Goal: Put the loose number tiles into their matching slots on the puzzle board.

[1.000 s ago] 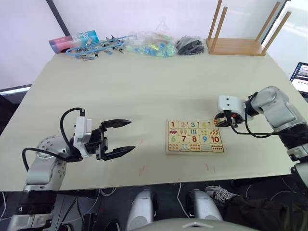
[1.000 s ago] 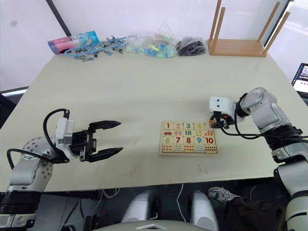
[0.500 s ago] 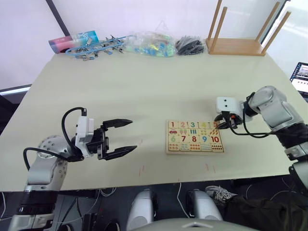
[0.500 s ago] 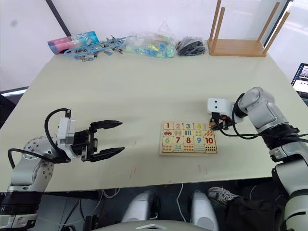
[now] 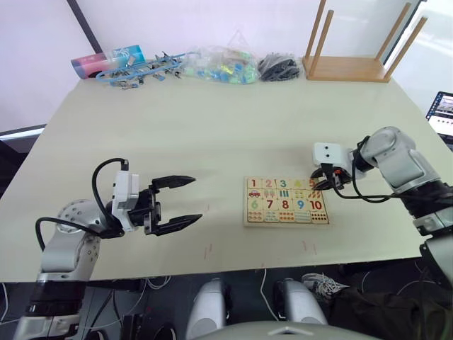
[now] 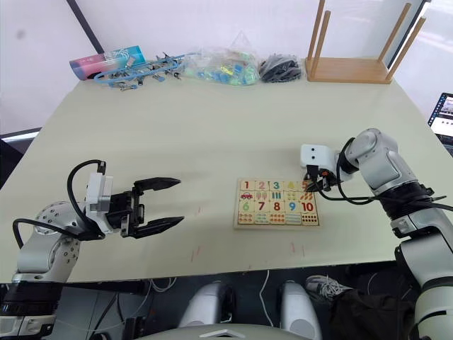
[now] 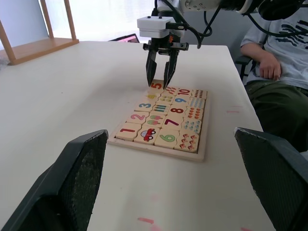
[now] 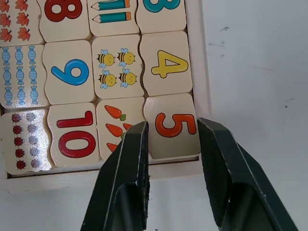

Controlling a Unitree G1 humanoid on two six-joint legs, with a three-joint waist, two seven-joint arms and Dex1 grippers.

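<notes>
- A pale cream table (image 5: pixel 212 134) fills the scene, with white walls behind it.
- Along the table's far edge lie a pink-and-blue tube (image 5: pixel 106 59), a tangle of blue clips (image 5: pixel 145 69), a clear bag of coloured pieces (image 5: pixel 223 65) and a dark bundle (image 5: pixel 281 67); an upturned wooden stool (image 5: pixel 354 49) stands at the far right corner.
- In the left wrist view a seated person (image 7: pixel 276 62) in a grey shirt and green trousers is beside the table.
- The puzzle board (image 5: pixel 287 201) lies flat on the near right part of the table, its rows filled with number and picture tiles.
- The right gripper (image 8: pixel 171 139) points down at the board's far right corner, its fingers narrowly parted on either side of the orange 5 tile (image 8: pixel 172 126), which sits in its slot beside the carrots; whether the fingers touch the tile cannot be told.
- The left gripper (image 5: pixel 180 203) hovers over bare table well left of the board, spread wide and holding nothing.
</notes>
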